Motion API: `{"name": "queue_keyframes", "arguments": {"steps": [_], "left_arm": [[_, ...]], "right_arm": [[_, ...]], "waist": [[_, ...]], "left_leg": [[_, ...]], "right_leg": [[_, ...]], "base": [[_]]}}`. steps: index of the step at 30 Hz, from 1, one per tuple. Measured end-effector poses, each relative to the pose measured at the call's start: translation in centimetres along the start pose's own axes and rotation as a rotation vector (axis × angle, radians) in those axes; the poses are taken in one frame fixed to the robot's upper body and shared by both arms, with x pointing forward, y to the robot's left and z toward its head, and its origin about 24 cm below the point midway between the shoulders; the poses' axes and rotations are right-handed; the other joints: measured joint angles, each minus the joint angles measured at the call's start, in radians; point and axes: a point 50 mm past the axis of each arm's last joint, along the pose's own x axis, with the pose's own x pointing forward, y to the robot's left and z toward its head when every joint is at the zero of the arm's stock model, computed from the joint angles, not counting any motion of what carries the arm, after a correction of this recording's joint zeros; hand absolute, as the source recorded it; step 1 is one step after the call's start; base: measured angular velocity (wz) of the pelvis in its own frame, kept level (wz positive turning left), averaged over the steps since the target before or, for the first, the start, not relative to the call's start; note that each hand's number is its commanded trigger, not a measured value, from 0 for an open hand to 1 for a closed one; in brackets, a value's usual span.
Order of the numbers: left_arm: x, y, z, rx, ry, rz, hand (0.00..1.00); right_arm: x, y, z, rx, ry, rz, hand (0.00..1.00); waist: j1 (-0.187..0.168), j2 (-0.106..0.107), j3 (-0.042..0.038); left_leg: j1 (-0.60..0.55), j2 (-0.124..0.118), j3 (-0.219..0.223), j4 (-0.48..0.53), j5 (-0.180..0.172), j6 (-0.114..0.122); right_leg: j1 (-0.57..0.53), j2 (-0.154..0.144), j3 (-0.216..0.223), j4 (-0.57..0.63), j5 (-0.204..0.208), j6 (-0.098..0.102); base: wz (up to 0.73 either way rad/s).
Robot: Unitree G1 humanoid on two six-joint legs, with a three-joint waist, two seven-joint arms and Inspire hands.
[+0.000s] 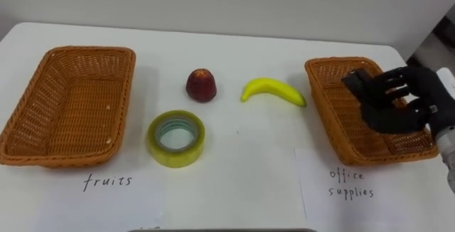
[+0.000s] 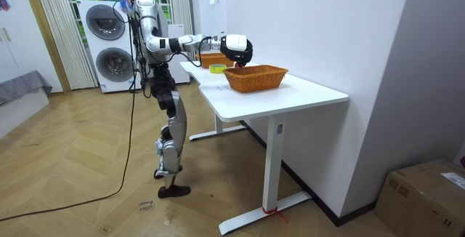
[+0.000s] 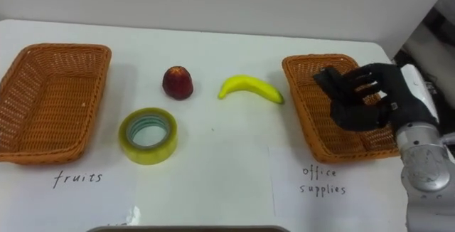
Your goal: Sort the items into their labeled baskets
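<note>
My right hand hovers over the right-hand wicker basket, which is labelled for office supplies. Its fingers are curled round a small dark object; I cannot tell what the object is. A red apple and a yellow banana lie on the white table between the baskets. A roll of yellowish tape lies flat in front of the apple. The left wicker basket, labelled fruits, holds nothing. In the room view I stand at the table's long front side with the right hand stretched out over the basket.
Paper labels lie in front of each basket near the table's front edge. A wall runs behind the table. In the room view, washing machines stand behind me on the wooden floor.
</note>
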Motion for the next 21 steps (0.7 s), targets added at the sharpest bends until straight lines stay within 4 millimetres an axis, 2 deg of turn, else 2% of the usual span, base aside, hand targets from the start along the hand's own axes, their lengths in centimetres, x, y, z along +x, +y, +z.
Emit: {"name": "queue_keyframes", "arguments": {"steps": [5,6,7,8,9,14,21], "left_arm": [[0.02,0.07,0.23,0.0,-0.008,0.002,0.0],[0.02,0.06,0.24,0.0,-0.008,0.001,0.0],[0.02,0.06,0.24,0.0,-0.008,0.001,0.0],[0.02,0.06,0.24,0.0,-0.008,0.001,0.0],[0.02,0.06,0.23,0.0,-0.008,0.001,0.0],[0.01,0.05,0.12,-0.001,-0.005,0.001,0.0],[-0.02,0.03,-0.06,-0.001,0.0,0.001,0.0]], "right_arm": [[-0.11,0.33,-0.17,0.0,0.006,0.05,1.0],[-0.11,0.36,-0.17,0.0,0.006,0.057,0.94],[-0.12,0.39,-0.17,0.001,0.006,0.062,0.82],[-0.12,0.4,-0.17,0.001,0.006,0.064,0.06],[-0.12,0.42,-0.17,0.001,0.006,0.069,0.0],[-0.12,0.52,-0.16,-0.003,0.006,0.079,0.0],[-0.12,0.56,-0.15,-0.01,0.006,0.081,0.0]], "waist": [[0.001,0.001,-0.0022],[0.001,0.001,-0.0029],[0.001,0.002,-0.0032],[0.001,0.002,-0.0034],[0.001,0.003,-0.0036],[0.003,0.003,-0.0036],[0.005,-0.011,-0.0015]], "left_leg": [[0.001,0.0,-0.003,0.0,0.0,0.0],[0.0,0.0,-0.003,0.0,0.0,0.0],[0.0,0.0,-0.003,0.0,0.0,0.0],[0.0,0.0,-0.003,0.0,0.0,0.0],[0.0,0.0,-0.003,0.0,0.0,0.0],[0.001,0.0,0.001,-0.001,0.0,0.0],[0.0,0.0,0.002,-0.004,0.0,0.0]], "right_leg": [[-0.005,-0.001,-0.001,0.0,0.0,0.0],[-0.006,-0.001,-0.001,0.0,0.0,0.0],[-0.006,0.0,-0.001,0.001,0.0,0.0],[-0.006,0.0,-0.001,0.001,0.0,0.0],[-0.006,0.0,-0.001,0.001,0.0,0.0],[-0.005,0.0,0.0,0.003,0.0,0.0],[0.003,0.0,0.0,0.001,0.0,0.0]], "base": [[0.0],[0.0],[0.0],[0.0],[0.0],[0.0],[0.0]]}}
